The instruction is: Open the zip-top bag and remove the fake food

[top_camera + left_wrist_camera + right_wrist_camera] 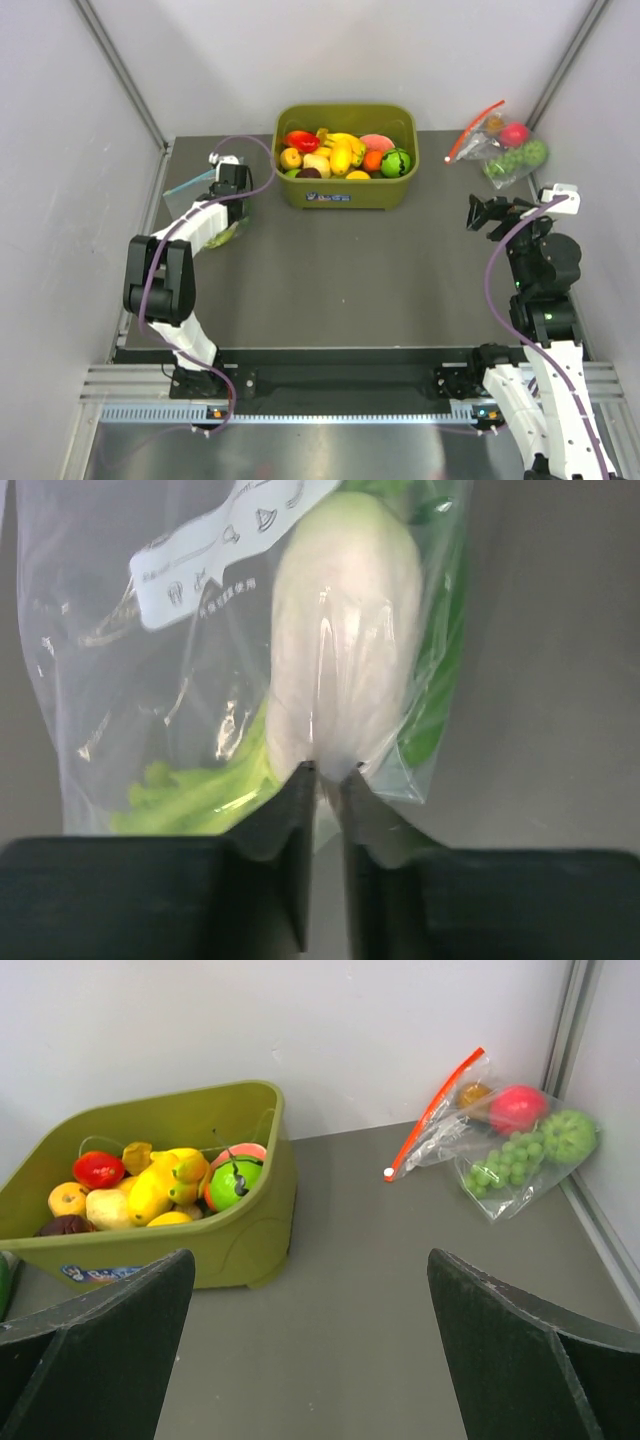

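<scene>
The white label patch [200, 565] on the zip-top bag [120, 710] carries small icons and tiny print I cannot read. The sticker [95, 1273] on the olive bin [250, 1230] is illegible too. My left gripper [325, 780] is nearly closed, pinching the bag's film just below the white radish [345, 650] inside, with green leaves [190, 800] beside it. The bag lies near the table's [340, 280] left edge. My right gripper [310, 1260] is spread wide, holding nothing. The bin holds toy fruits [160, 1185].

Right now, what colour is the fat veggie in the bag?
White: a radish in the bag, green leaves beside it. Left wrist view shows it best.
</scene>
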Robot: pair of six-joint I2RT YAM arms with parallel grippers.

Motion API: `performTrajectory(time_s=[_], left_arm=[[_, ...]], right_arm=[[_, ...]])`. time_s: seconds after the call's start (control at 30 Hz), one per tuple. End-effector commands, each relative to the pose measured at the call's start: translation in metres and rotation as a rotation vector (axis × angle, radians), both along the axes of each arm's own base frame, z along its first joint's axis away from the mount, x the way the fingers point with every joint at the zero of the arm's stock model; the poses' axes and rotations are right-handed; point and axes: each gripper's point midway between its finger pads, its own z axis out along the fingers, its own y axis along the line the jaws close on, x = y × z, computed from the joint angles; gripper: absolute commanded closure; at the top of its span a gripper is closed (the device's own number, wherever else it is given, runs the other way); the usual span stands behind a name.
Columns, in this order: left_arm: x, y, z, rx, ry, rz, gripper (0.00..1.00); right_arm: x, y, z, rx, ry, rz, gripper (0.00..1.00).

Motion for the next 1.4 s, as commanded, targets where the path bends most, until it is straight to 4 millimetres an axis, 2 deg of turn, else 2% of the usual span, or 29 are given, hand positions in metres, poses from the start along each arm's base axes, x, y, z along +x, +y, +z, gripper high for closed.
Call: performTrajectory(time_s=[0.0, 0.03, 0.1, 0.13, 0.17, 0.23, 0.3, 0.33, 0.37, 0.43, 0.47, 0.6, 0.77, 0.93, 1.0, 1.1, 1.23, 1.3, 1.37], left_arm=[[0.000, -0.004, -0.002, -0.037, -0.014, 0.009, 0.85], [-0.005, -0.006, -0.007, -0.053, 0.006, 0.004, 0.93], [-0.009, -0.012, -0.007, -0.083, 0.007, -0.003, 1.00], [-0.014, -0.017, -0.012, -0.110, 0.022, -0.020, 1.00], [-0.016, -0.020, -0.008, -0.135, 0.010, -0.023, 1.00], [-0.027, -0.026, -0.013, -0.160, 0.025, -0.036, 1.00], [-0.034, -0.035, -0.006, -0.185, 0.008, -0.058, 1.00], [-0.042, -0.040, -0.010, -0.188, 0.018, -0.073, 1.00], [-0.045, -0.043, -0.001, -0.200, -0.002, -0.085, 1.00], [-0.058, -0.051, -0.002, -0.208, 0.002, -0.105, 1.00], [-0.061, -0.057, 0.008, -0.229, -0.028, -0.120, 1.00], [-0.081, -0.075, 0.021, -0.248, -0.059, -0.168, 1.00], [-0.117, -0.108, 0.038, -0.289, -0.110, -0.250, 1.00], [-0.152, -0.123, 0.041, -0.338, -0.113, -0.294, 1.00], [-0.163, -0.128, 0.037, -0.367, -0.104, -0.302, 1.00], [-0.171, -0.145, 0.046, -0.469, -0.138, -0.344, 1.00], [-0.183, -0.172, 0.050, -0.562, -0.162, -0.408, 1.00], [-0.181, -0.184, 0.056, -0.586, -0.192, -0.432, 1.00], [-0.184, -0.202, 0.053, -0.598, -0.176, -0.473, 1.00]], right_arm=[[0.002, 0.001, 0.006, -0.008, -0.017, 0.010, 0.00], [0.002, 0.002, 0.006, -0.006, -0.017, 0.013, 0.00], [0.003, 0.003, 0.005, -0.008, -0.014, 0.016, 0.00], [0.004, 0.002, 0.004, -0.008, -0.011, 0.014, 0.00], [0.004, 0.003, 0.004, -0.006, -0.009, 0.019, 0.00], [0.005, 0.004, 0.003, -0.006, -0.005, 0.022, 0.00], [0.006, 0.005, 0.003, -0.006, -0.003, 0.030, 0.00], [0.006, 0.006, 0.002, -0.007, -0.002, 0.032, 0.00], [0.007, 0.005, 0.001, -0.008, 0.001, 0.030, 0.00], [0.007, 0.005, 0.001, -0.005, 0.005, 0.030, 0.00], [0.008, 0.005, 0.000, -0.007, 0.006, 0.030, 0.00], [0.009, 0.012, -0.003, -0.009, 0.020, 0.068, 0.00], [0.011, 0.020, -0.005, -0.013, 0.035, 0.113, 0.00], [0.018, 0.031, -0.014, -0.019, 0.078, 0.176, 0.00], [0.019, 0.039, -0.017, -0.022, 0.091, 0.225, 0.00], [0.023, 0.058, -0.025, -0.009, 0.120, 0.331, 0.00], [0.027, 0.087, -0.047, 0.045, 0.201, 0.489, 0.00], [0.023, 0.105, -0.059, 0.063, 0.226, 0.563, 0.00], [0.022, 0.116, -0.073, 0.068, 0.256, 0.585, 0.00]])
